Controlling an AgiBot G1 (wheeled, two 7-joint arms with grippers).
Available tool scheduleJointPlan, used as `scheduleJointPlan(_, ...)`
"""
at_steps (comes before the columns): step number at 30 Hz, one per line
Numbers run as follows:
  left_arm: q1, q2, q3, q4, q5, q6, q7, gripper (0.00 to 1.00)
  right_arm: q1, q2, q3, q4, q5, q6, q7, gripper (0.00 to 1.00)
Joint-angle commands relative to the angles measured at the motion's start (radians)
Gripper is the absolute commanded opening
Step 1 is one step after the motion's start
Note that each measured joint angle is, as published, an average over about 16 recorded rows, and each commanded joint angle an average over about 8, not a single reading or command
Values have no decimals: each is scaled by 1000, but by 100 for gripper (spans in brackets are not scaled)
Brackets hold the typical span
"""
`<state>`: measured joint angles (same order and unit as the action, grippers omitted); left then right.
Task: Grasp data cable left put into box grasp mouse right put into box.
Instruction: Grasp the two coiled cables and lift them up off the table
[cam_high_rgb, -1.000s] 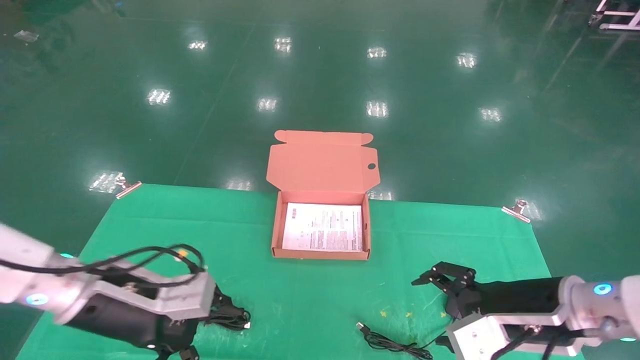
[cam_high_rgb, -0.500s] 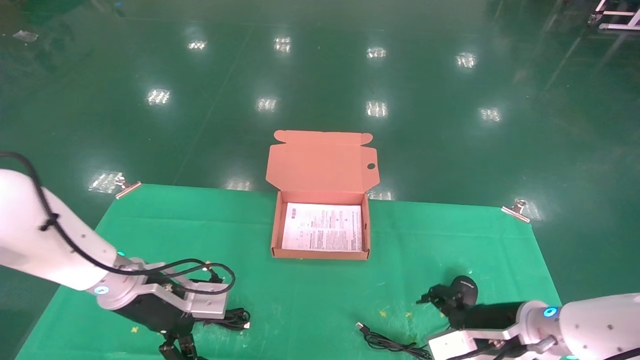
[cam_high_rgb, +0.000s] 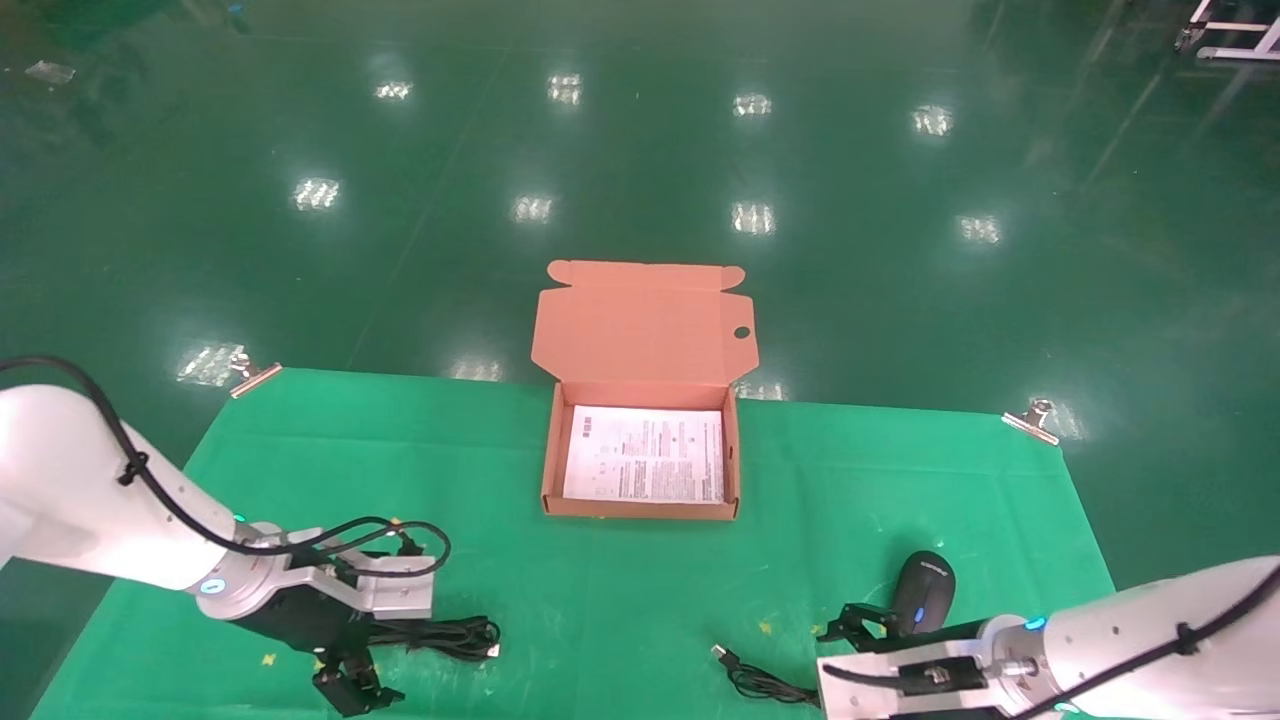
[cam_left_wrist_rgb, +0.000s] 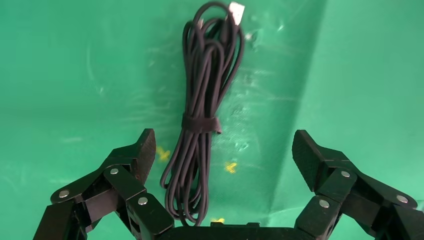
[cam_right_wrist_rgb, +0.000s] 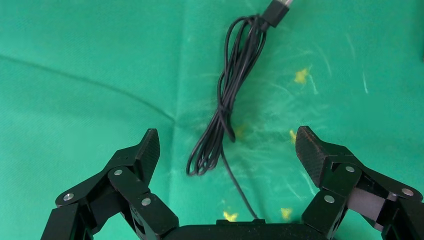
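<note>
box (cam_high_rgb: 640, 508) open, lid up at back; top entry free | cloth (cam_high_rgb: 620, 590) betw box & fingers bare

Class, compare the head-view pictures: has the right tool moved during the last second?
Yes. The right tool has come down toward the cloth, uncovering the mouse on the cloth.

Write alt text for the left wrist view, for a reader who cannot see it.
The open left gripper hangs over the data cable, a long black looped bundle cinched by a strap, lying untouched on the green cloth between the fingers. A small silvery plug ends its far end.
</note>
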<state>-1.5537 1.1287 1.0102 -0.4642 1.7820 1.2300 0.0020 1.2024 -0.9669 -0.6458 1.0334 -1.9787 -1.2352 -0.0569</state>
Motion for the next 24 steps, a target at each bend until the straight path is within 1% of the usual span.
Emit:
scheduleJointPlan(1,0,7,-4,36,-3,-19,19,100,8,-17,-2,-31,-4,5,2,100)
scheduleJointPlan(9,-7,37,-16,150,-19,-58,86,100,28,-62,-13,-128,-19,22,-7,100)
scheduleJointPlan(10,-8,40,-18,162,-21,-62,94,93,30,-67,-13,-140,-19,26,-8,99)
scheduleJointPlan(11,-9,42,-20,174,-24,-67,101,80,32,-71,-12,-150,-20,30,-9,96)
scheduleJointPlan(17,-14,49,-33,229,-41,-87,128,5,41,-85,-5,-197,-18,58,-9,21)
scheduleJointPlan(18,-14,50,-35,234,-43,-89,130,0,42,-86,-4,-201,-19,62,-8,9)
scheduleJointPlan(19,-14,51,-35,237,-44,-91,131,0,43,-87,-3,-204,-19,64,-8,0)
scheduleJointPlan(24,-15,52,-37,240,-47,-92,132,0,45,-87,-1,-206,-18,67,-8,0)
